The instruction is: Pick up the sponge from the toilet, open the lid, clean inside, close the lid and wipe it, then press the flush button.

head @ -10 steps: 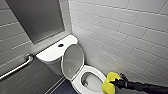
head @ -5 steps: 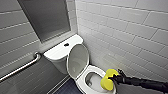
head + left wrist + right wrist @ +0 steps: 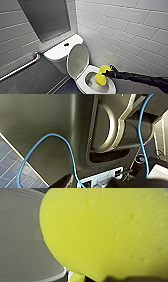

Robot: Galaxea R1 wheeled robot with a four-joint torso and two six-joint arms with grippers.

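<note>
The white toilet (image 3: 81, 84) stands in the corner with its lid (image 3: 78, 59) raised upright against the tank (image 3: 58, 51). On the tank's flat top sits the small dark flush button (image 3: 66, 44). My right gripper (image 3: 108, 73) comes in from the right on its black arm and is shut on the yellow sponge (image 3: 101, 76). The sponge hangs down into the open bowl near its right rim. In the right wrist view the sponge (image 3: 107, 230) shows very large, with the bowl's grey-white inner wall (image 3: 22, 250) behind it.
A metal grab bar (image 3: 21, 67) runs along the grey tiled wall on the left. A recessed grey panel (image 3: 47, 20) sits above the tank. White wall tiles (image 3: 125, 30) close off the right side. Dark floor tiles (image 3: 65, 88) lie left of the bowl. A blue cable (image 3: 62, 144) crosses my own body.
My right gripper has carried the sponge a little to the left, further over the bowl. The lid has stayed raised.
</note>
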